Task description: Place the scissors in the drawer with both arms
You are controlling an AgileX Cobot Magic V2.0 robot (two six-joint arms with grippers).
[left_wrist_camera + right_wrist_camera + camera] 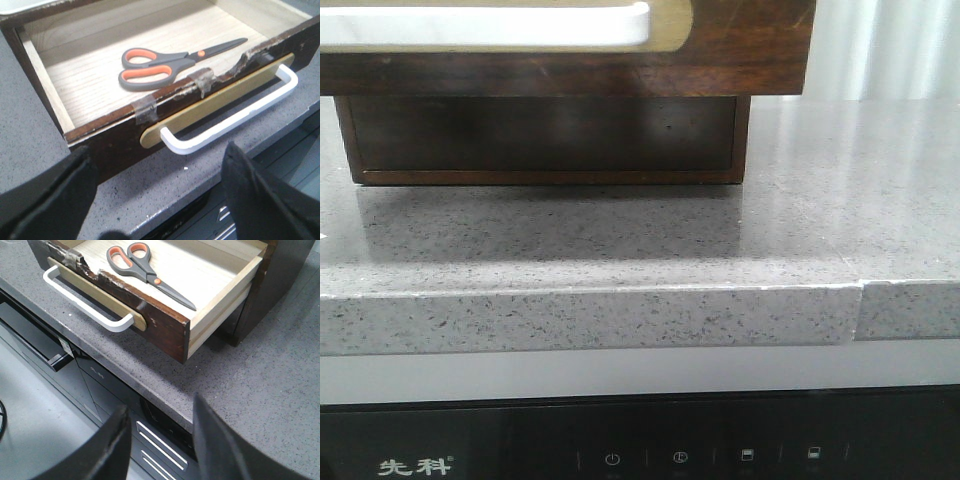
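Note:
The scissors [165, 67], dark grey with orange-lined loops, lie flat on the pale wood floor of the open drawer [115, 145]; they also show in the right wrist view [145, 270]. The drawer front [165, 327] is dark brown and chipped, with a brass plate and white handle [230, 122]. In the front view the drawer front [750, 40] fills the top edge. My left gripper [157, 155] is open and empty, before the handle above the counter edge. My right gripper [161, 405] is open and empty, off the drawer's corner. Neither arm shows in the front view.
The drawer's dark wooden cabinet [540, 140] stands on a grey speckled countertop [620, 240]. Below the counter's front edge is a black appliance panel [620, 455] with touch icons. Tape patches [145, 111] sit on the drawer's chipped top edge.

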